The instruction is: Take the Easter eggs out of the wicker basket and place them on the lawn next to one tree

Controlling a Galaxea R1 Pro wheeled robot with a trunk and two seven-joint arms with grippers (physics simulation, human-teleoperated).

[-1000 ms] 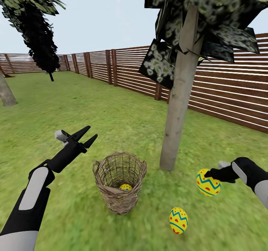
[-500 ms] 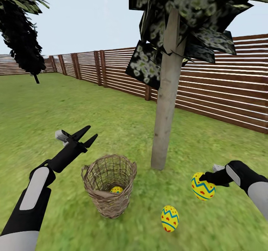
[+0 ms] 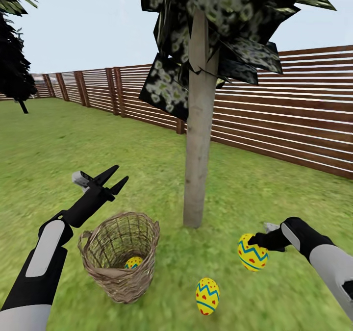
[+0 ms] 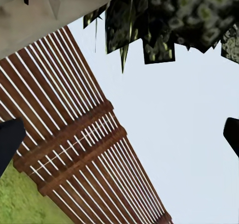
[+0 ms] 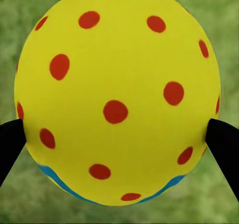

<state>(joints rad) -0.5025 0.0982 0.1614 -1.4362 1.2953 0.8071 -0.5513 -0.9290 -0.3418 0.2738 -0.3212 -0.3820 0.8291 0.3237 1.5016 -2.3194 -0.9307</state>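
Observation:
The wicker basket (image 3: pixel 120 265) stands on the lawn (image 3: pixel 98 149) left of the tree (image 3: pixel 198 140), with one Easter egg (image 3: pixel 133 262) inside it. A second egg (image 3: pixel 207 296) lies on the grass near the trunk's foot. My right gripper (image 3: pixel 256 242) is shut on a third egg (image 3: pixel 252 252), held just above the grass right of the trunk; the right wrist view shows that egg (image 5: pixel 117 94) clamped between both black fingertips (image 5: pixel 224 144). Up and to the left of the basket, my left gripper (image 3: pixel 116 178) is open and holds nothing.
A brown slat fence (image 3: pixel 294 115) runs behind the tree and along the far side of the garden. A dark conifer-like tree (image 3: pixel 14 71) stands at the far left. Open grass stretches left and beyond the basket.
The head view has swung right, so basket, tree and eggs sit further left in the picture. My right gripper with its egg has come slightly lower and closer to the lying egg.

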